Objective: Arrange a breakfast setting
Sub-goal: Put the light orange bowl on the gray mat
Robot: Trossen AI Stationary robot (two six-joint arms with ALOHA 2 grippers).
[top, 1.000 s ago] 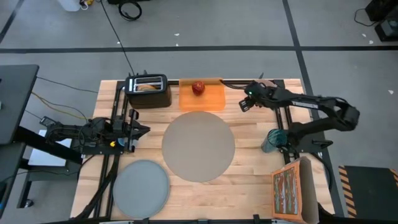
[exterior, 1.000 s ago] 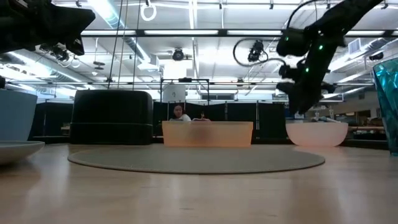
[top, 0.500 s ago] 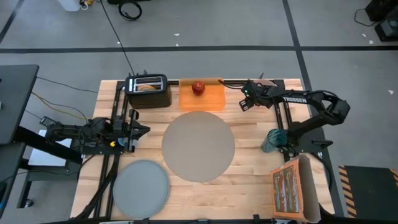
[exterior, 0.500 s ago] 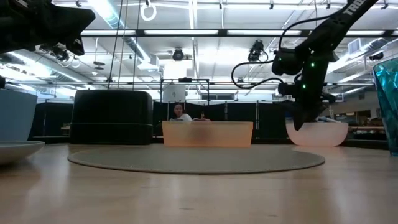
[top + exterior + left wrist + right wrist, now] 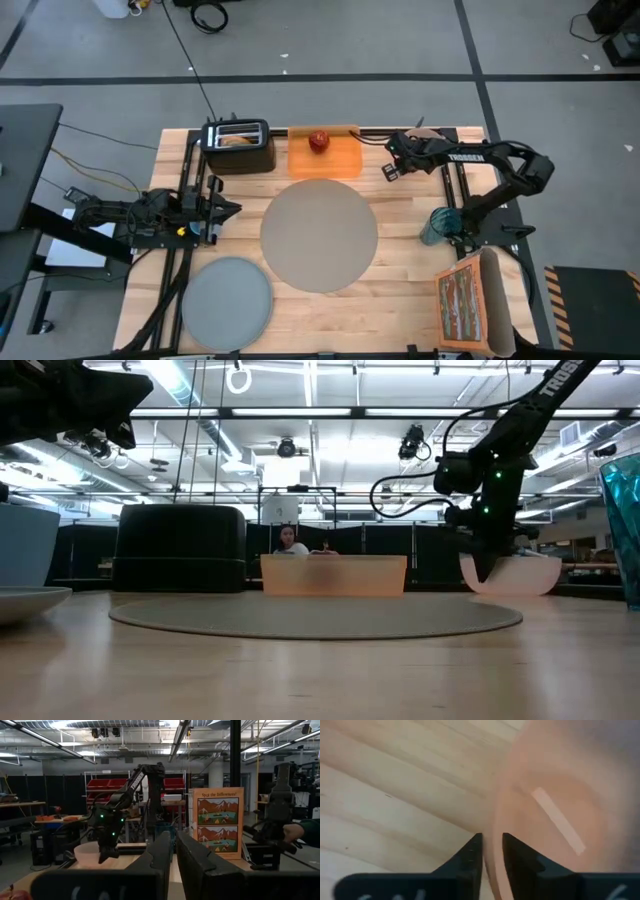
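Observation:
The translucent pink bowl (image 5: 525, 575) stands at the table's far right; in the high view my right arm hides it. My right gripper (image 5: 391, 168) is shut on its left rim. The round grey mat (image 5: 318, 235) lies mid-table. The blue-grey plate (image 5: 227, 297) lies bare at the near left. The red apple (image 5: 318, 140) sits in an orange bin (image 5: 340, 160). The blue cup (image 5: 437, 226) stands at the right. My left gripper (image 5: 228, 208) is shut and empty, left of the mat. No spoon shows. My right gripper holds the bowl's rim (image 5: 495, 820) on the side toward the table's left, one finger (image 5: 520, 860) inside the bowl and one finger (image 5: 467, 857) outside. The fingers come from above, pointing down (image 5: 487, 565). The bowl's bottom is at the table top.
A black toaster (image 5: 240, 146) with something brown in its slot stands at the far left, beside the orange bin. An upright picture book (image 5: 470, 300) stands at the near right. Bare wood lies between the mat and the bowl.
My right gripper has gone down and a little toward the table's left edge, from above the pink bowl onto its left rim. The arm's elbow has drawn in toward the table. The bowl stays in place.

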